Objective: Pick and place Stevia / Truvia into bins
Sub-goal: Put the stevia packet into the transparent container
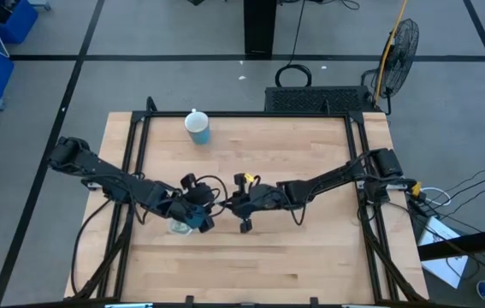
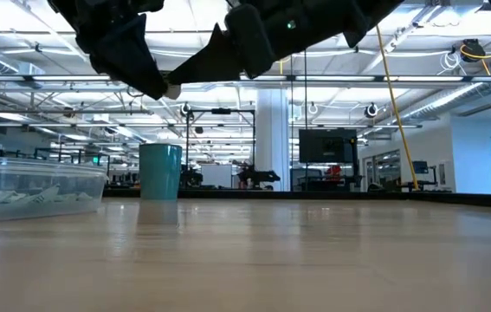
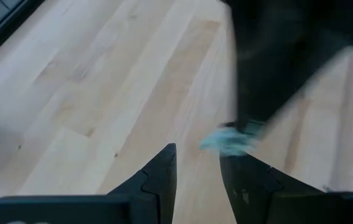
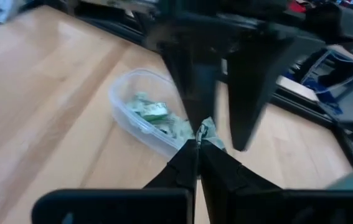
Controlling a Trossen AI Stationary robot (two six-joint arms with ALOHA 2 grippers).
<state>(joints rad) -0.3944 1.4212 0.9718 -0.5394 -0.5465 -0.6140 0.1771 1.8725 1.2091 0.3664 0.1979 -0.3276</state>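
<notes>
Right gripper, above table centre, fingers pressed together pinching one small pale green-and-white sweetener packet at its edge. Left gripper close opposite, fingers spread a little, nothing between them; the held packet hangs just beyond its tips. Clear plastic oblong tub, below the left gripper on the light wooden table, holds several packets. Blue-green cup with white interior near the far edge.

Probably an industrial lab hall — exposed ceiling trusses, strip lighting, monitors, a floor fan.
</notes>
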